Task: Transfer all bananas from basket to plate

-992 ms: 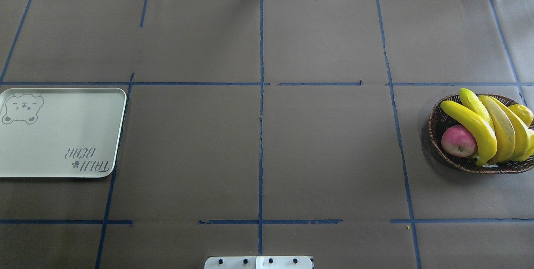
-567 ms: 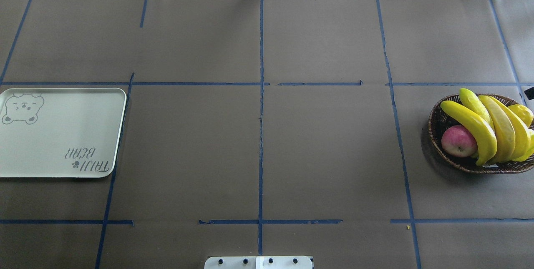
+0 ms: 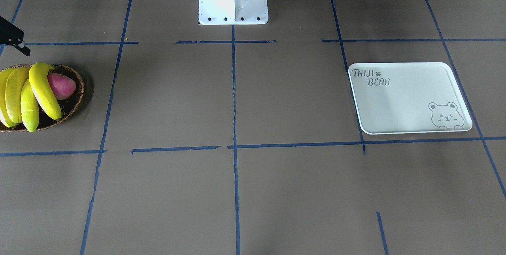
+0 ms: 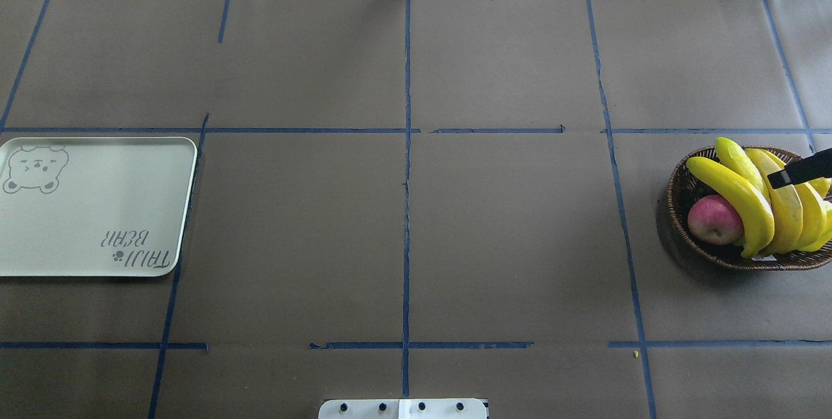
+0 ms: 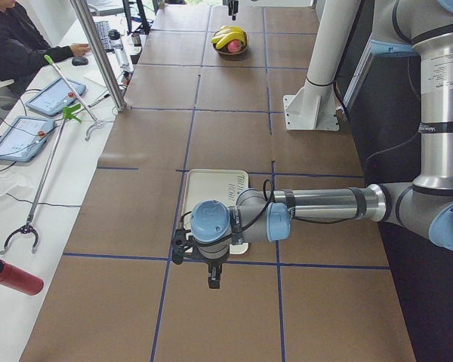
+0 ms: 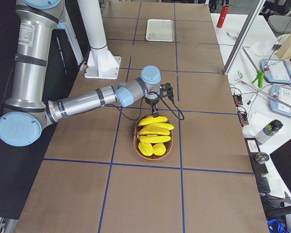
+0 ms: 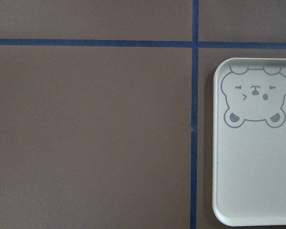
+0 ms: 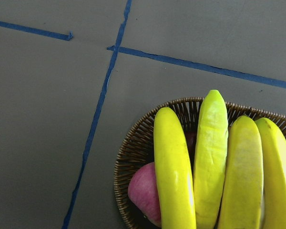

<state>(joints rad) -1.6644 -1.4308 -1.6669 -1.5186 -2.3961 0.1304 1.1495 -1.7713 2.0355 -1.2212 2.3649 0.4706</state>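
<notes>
- Brown paper marked with blue tape lines covers the table, and you have the task's things at opposite ends of it.
- The dark wicker basket sits at the table's right end.
- The yellow bananas lie side by side in the basket, curved across it and reaching over its rim.
- A red-pink apple sits in the left part of the basket, touching the leftmost banana.
- The white plate, printed with "TAIJI BEAR" and a bear face, lies flat at the table's left end, well apart from the basket, with nothing on it.
- The right gripper hangs over the basket, above the bananas. You see only a dark finger of it at the edge of the overhead view, so you cannot tell whether it is open or closed.
- The left gripper hangs above the table just beside the plate's left end. It shows only in the side view, so its state cannot be told.
</notes>
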